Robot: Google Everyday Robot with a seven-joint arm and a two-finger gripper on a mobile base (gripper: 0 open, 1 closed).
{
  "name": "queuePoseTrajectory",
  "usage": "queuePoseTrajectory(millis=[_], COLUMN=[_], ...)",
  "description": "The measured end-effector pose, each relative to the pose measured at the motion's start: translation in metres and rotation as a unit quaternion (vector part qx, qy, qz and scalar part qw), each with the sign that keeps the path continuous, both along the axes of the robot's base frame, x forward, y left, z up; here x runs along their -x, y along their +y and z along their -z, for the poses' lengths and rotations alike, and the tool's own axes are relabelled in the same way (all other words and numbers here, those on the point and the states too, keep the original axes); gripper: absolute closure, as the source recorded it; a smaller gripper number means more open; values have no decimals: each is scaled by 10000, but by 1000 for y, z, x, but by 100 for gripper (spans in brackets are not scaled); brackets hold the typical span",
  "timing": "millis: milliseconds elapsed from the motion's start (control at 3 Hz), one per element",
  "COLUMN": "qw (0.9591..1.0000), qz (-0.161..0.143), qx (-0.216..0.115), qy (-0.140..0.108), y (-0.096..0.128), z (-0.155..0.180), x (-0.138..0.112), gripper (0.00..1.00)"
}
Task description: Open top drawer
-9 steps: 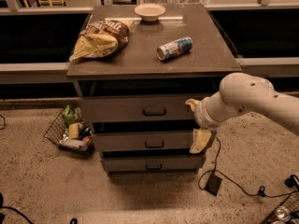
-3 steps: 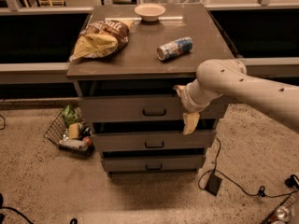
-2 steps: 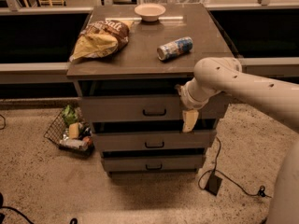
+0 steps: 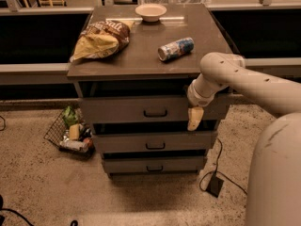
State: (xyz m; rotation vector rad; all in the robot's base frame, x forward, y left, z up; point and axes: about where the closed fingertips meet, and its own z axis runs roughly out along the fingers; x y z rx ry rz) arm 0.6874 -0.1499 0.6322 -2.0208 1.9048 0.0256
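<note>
The top drawer (image 4: 117,109) is the widest grey-brown front, right under the cabinet's tabletop (image 4: 141,60). Its small dark bar handle (image 4: 155,113) sits at centre. A dark gap shows above the front, and no drawer box is visible. My gripper (image 4: 194,118) hangs at the right part of this front, to the right of the handle. Its cream-coloured tip points down over the drawer's lower edge. My pale arm reaches it from the right.
On the tabletop lie a chip bag (image 4: 101,39), a can on its side (image 4: 176,48) and a bowl (image 4: 150,12). Below are the middle drawer (image 4: 122,143) and bottom drawer (image 4: 127,165). A wire basket (image 4: 70,131) and a power adapter (image 4: 215,185) are on the floor.
My arm has moved in toward the cabinet, bringing the gripper closer to the top drawer front. The drawers and the things on top have not moved.
</note>
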Motion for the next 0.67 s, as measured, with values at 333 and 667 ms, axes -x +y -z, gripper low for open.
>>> queuePoseTrajectory(millis=[333,667], qw=[9999,10000], qz=[19,-4], qx=[25,6], qy=[127,66], y=[-1,2], z=[1,-12], x=[-4,6], gripper=[18,42])
